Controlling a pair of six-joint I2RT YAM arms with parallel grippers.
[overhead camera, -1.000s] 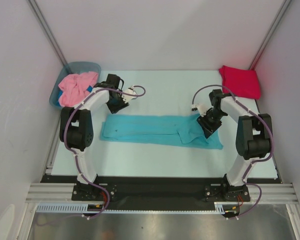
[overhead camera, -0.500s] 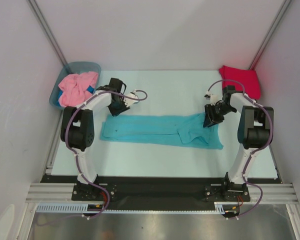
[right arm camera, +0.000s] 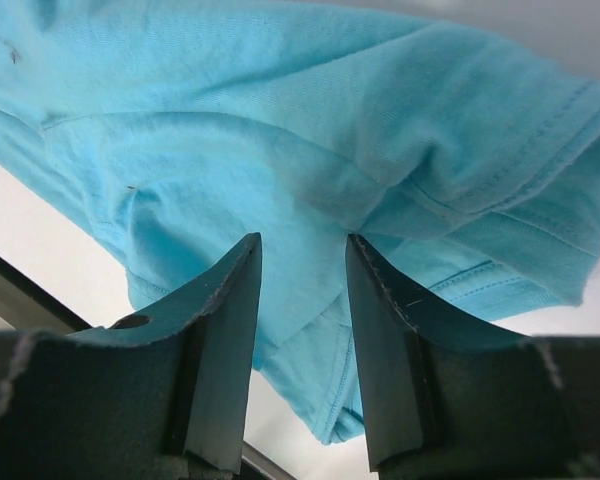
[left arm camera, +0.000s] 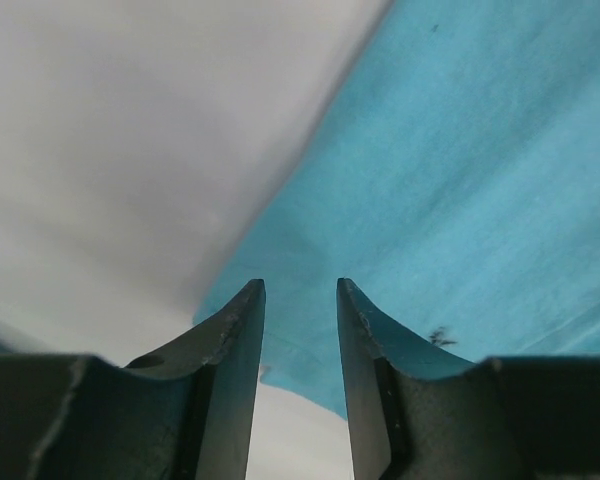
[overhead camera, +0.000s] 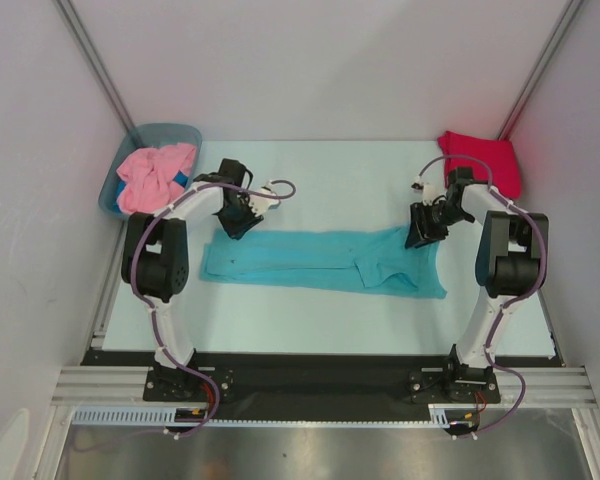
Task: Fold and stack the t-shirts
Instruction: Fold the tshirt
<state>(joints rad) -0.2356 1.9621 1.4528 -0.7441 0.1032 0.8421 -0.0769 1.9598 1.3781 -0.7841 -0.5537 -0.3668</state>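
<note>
Here, the turquoise shirt (overhead camera: pixel 320 260) lies flat across the middle of the bench (overhead camera: pixel 330 180). The left jaws hang over its far left corner and the right jaws over its far right corner, both slightly apart, holding nothing. Farther back, a pink shirt (overhead camera: pixel 152 172) fills the tub (overhead camera: pixel 170 132) on the left, and a red shirt (overhead camera: pixel 480 162) lies on the right.

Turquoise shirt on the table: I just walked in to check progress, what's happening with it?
The turquoise shirt lies flat in a long strip. The left gripper and right gripper are open at its two far corners, gripping nothing. The red shirt sits folded at the far right; the pink shirt is bunched in the tub.
</note>
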